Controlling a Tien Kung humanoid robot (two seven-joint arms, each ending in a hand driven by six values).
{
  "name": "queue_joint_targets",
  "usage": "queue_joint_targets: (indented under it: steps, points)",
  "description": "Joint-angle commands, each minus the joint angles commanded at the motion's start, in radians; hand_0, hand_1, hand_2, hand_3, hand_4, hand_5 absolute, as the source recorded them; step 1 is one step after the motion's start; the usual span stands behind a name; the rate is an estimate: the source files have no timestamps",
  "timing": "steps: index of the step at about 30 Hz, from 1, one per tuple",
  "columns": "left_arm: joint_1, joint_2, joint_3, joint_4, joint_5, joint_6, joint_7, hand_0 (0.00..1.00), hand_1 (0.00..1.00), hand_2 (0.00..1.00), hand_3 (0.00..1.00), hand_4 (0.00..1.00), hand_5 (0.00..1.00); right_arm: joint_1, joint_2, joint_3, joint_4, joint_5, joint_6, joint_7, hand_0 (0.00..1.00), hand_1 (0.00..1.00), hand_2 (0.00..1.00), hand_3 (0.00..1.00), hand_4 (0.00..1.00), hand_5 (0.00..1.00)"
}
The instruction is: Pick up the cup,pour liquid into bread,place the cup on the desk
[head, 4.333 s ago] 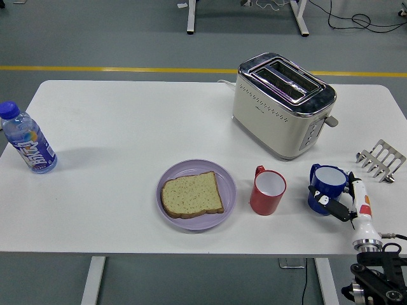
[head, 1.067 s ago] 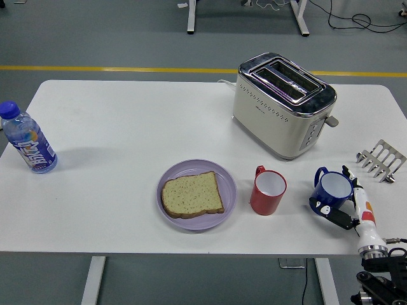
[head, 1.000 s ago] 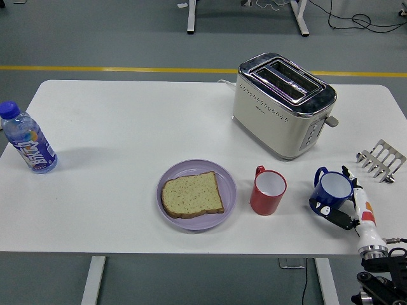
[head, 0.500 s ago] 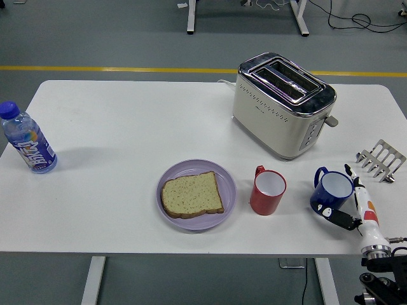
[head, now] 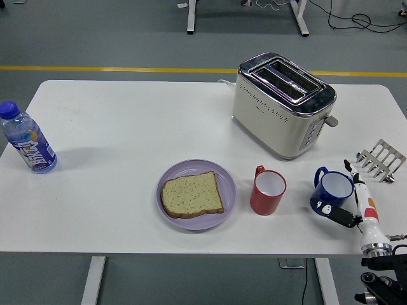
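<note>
Right hand at the blue cup, lower right of the frame

The right hand (head: pixel 357 202) sits just beside the blue cup (head: pixel 332 192), one dark finger in front of its lower side and a white one along its right side; whether they actually grip it I cannot tell. The cup looks slightly tilted, near the table's (head: pixel 114 133) right edge. Letting go of the cup seems the step in hand. Next comes the hand's withdrawal, with the blue cup left where it is.
</note>
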Motion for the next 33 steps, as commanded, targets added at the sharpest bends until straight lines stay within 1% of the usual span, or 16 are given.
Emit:
queue_joint_targets:
  steps: [2,4,6,8,10,13,17,18,20,26,29,33]
  points:
    - [0.0,0.0,0.001,0.0,-0.002,0.0,-0.001,0.679,0.683,0.698,0.542,0.251,0.998,-0.003,-0.001,0.003,0.008,-0.005,0.0,-0.002,0.983,0.871,0.979,0.998,0.998,0.087]
    - [-0.002,0.0,0.004,0.0,-0.007,0.0,-0.002,0.679,0.683,0.698,0.542,0.251,0.998,-0.009,-0.004,0.012,0.03,-0.022,0.0,-0.01,0.983,0.871,0.979,0.998,0.998,0.087]
    - [-0.003,0.0,0.008,0.0,-0.015,0.0,-0.005,0.679,0.683,0.698,0.542,0.251,0.998,-0.021,-0.009,0.034,0.068,-0.054,0.0,-0.026,0.987,0.872,0.981,0.998,0.998,0.094]
    - [-0.004,0.0,0.009,0.0,-0.016,0.001,-0.005,0.679,0.683,0.698,0.542,0.251,0.998,-0.024,-0.01,0.041,0.078,-0.064,0.0,-0.03,0.987,0.872,0.981,0.998,0.998,0.094]
    - [-0.005,0.0,0.012,0.001,-0.021,0.0,-0.007,0.679,0.683,0.698,0.542,0.251,0.998,-0.035,-0.013,0.068,0.114,-0.098,0.0,-0.045,0.987,0.872,0.981,0.998,0.998,0.094]
    - [-0.005,0.0,0.013,0.001,-0.023,0.0,-0.008,0.679,0.683,0.698,0.542,0.251,0.998,-0.046,-0.018,0.087,0.147,-0.115,0.0,-0.05,0.988,0.873,0.98,0.998,0.998,0.096]
    - [-0.007,0.001,0.016,0.001,-0.028,0.0,-0.01,0.679,0.683,0.698,0.542,0.251,0.998,-0.072,-0.03,0.109,0.229,-0.134,0.0,-0.054,0.986,0.868,0.976,0.998,0.998,0.096]
    - [-0.008,0.001,0.016,0.001,-0.028,0.0,-0.01,0.679,0.683,0.698,0.542,0.251,0.998,-0.077,-0.032,0.111,0.242,-0.133,0.0,-0.052,0.986,0.868,0.976,0.998,0.998,0.096]
    - [-0.009,0.002,0.017,0.001,-0.03,0.0,-0.011,0.679,0.683,0.698,0.542,0.251,0.998,-0.1,-0.035,0.121,0.307,-0.112,0.0,-0.035,0.986,0.868,0.976,0.998,0.998,0.096]
    - [-0.013,0.002,0.018,0.002,-0.031,0.0,-0.011,0.679,0.683,0.698,0.542,0.251,0.998,-0.127,-0.034,0.153,0.455,-0.063,0.0,-0.007,0.981,0.86,0.964,0.998,0.998,0.095]
    - [-0.013,0.003,0.019,0.002,-0.033,0.0,-0.012,0.679,0.683,0.698,0.542,0.251,0.998,-0.133,-0.038,0.168,0.502,-0.025,0.0,0.004,0.976,0.856,0.959,0.998,0.998,0.092]
    - [-0.013,0.003,0.019,0.002,-0.033,0.0,-0.012,0.679,0.683,0.698,0.542,0.251,0.998,-0.139,-0.041,0.186,0.539,0.013,0.0,0.013,0.976,0.856,0.959,0.998,0.998,0.092]
